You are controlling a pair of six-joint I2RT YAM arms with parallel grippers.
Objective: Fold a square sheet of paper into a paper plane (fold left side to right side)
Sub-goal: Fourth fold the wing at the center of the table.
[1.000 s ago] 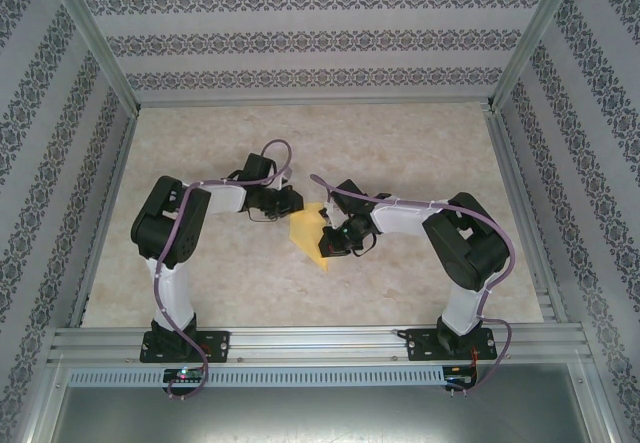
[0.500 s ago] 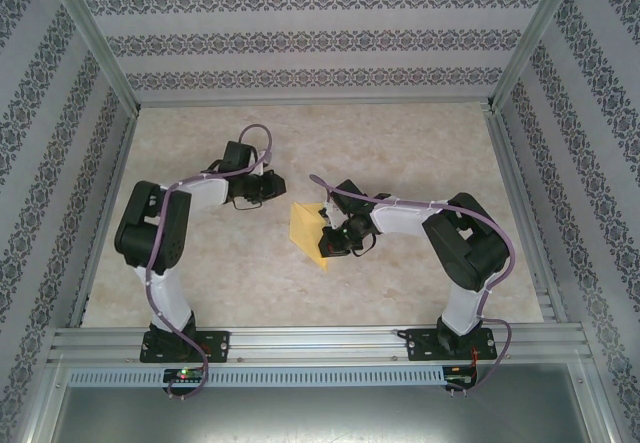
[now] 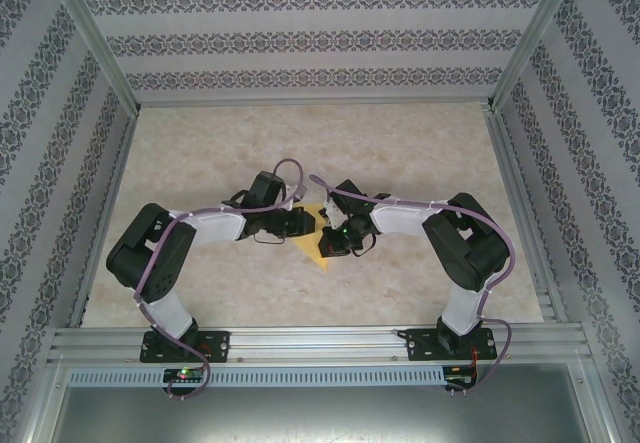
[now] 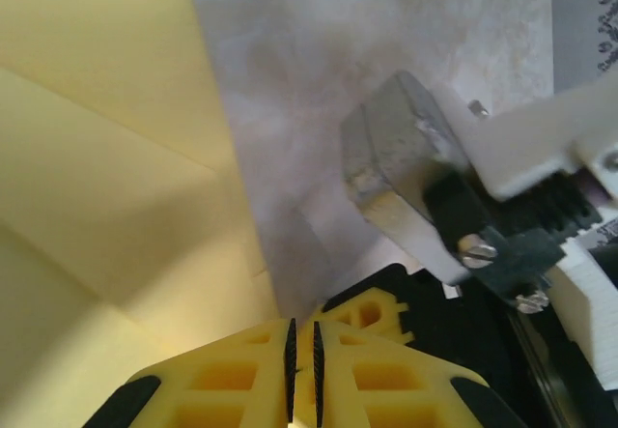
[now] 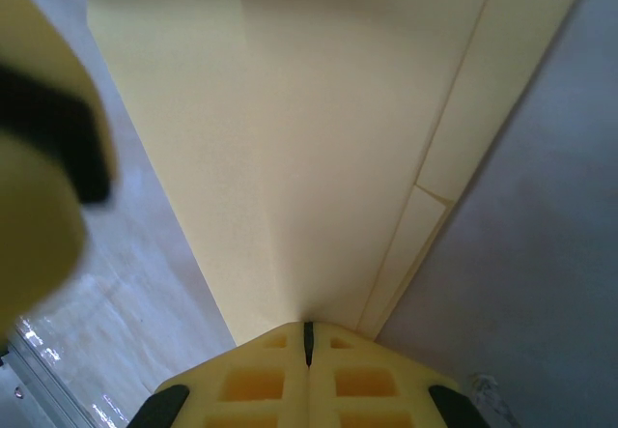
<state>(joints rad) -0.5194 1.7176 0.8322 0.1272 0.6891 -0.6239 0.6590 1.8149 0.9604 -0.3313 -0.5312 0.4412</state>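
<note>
The square sheet of paper (image 3: 318, 252) is yellow-orange, folded into a narrow pointed shape, and lies mid-table between the two arms. My right gripper (image 3: 333, 235) sits at its right edge. In the right wrist view the paper (image 5: 319, 138) narrows straight into the right gripper (image 5: 308, 341), whose jaws are shut on it. My left gripper (image 3: 305, 221) is over the paper's upper left part. In the left wrist view the left gripper (image 4: 301, 351) has its pads a thin slit apart with nothing seen between them, at the paper's (image 4: 97, 157) edge.
The beige marbled table (image 3: 400, 143) is walled by patterned panels at the back and sides. An aluminium rail (image 3: 320, 343) runs along the near edge. The right arm's grey and white wrist parts (image 4: 406, 157) hang close in front of my left gripper.
The left arm pulled back to the left, away from the paper, then swung in again and now covers the paper's upper left. The right arm and its grip have not moved.
</note>
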